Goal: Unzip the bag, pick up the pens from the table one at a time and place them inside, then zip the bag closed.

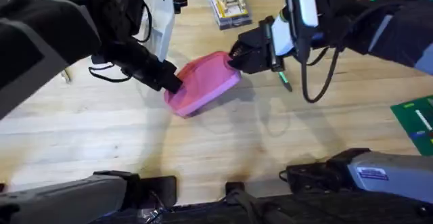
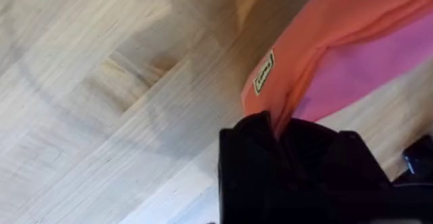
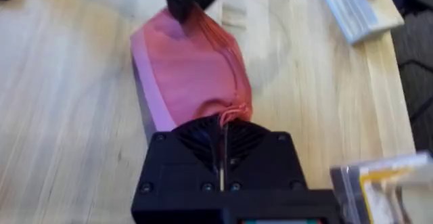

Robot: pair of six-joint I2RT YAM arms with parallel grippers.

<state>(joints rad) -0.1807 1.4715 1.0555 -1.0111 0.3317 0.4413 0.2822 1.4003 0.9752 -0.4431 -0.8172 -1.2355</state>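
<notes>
Bag's zipper hidden; pen half-covered under right tool.

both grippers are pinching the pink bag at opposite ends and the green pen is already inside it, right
Not quite. The left gripper and the right gripper do pinch opposite ends of the bag, but the overhead view shows the green pen outside it, beside the right gripper.

This looks like a robotics lab or workshop bench. A pale butcher-block table carries two dark robot arms with trailing black cables, their bases mounted along its near edge. A green circuit board lies at the table's right edge, a white plastic stand sits toward the back, and a stack of clear flat cases rests beside it.
</notes>
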